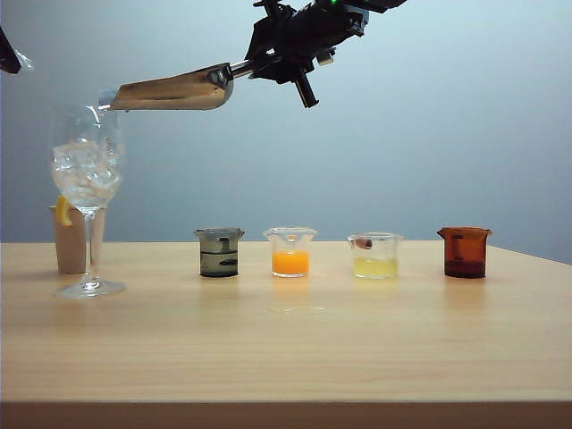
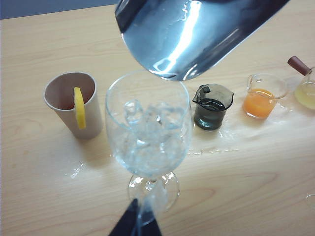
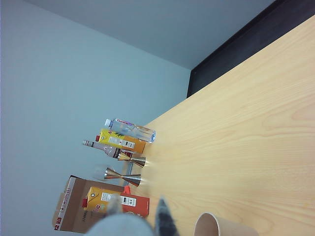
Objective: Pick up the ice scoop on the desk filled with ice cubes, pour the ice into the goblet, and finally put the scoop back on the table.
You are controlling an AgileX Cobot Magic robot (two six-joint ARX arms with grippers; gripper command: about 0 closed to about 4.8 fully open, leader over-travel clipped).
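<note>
My right gripper [image 1: 261,64] is shut on the rod handle of the silver ice scoop [image 1: 174,90], high above the table [image 1: 357,349]. The scoop lies almost level, with its open lip over the rim of the goblet [image 1: 87,170] at the left. Ice cubes [image 2: 147,129] fill the goblet's bowl; the scoop's inside is hidden. In the right wrist view the scoop [image 3: 120,227] is a grey blur between the fingers of the right gripper [image 3: 139,209]. My left gripper [image 2: 139,220] hangs shut in the air to the left of the goblet, holding nothing. In the exterior view it shows as a dark tip [image 1: 7,54] at the left edge.
A beige cup with a lemon slice [image 1: 71,237] stands just behind the goblet. To the right stand several small beakers in a row: dark [image 1: 219,252], orange [image 1: 290,252], pale yellow [image 1: 375,256], brown [image 1: 465,252]. Water spots [image 2: 74,171] lie beside the goblet. Bottles and cartons [image 3: 118,147] sit at the desk's far end.
</note>
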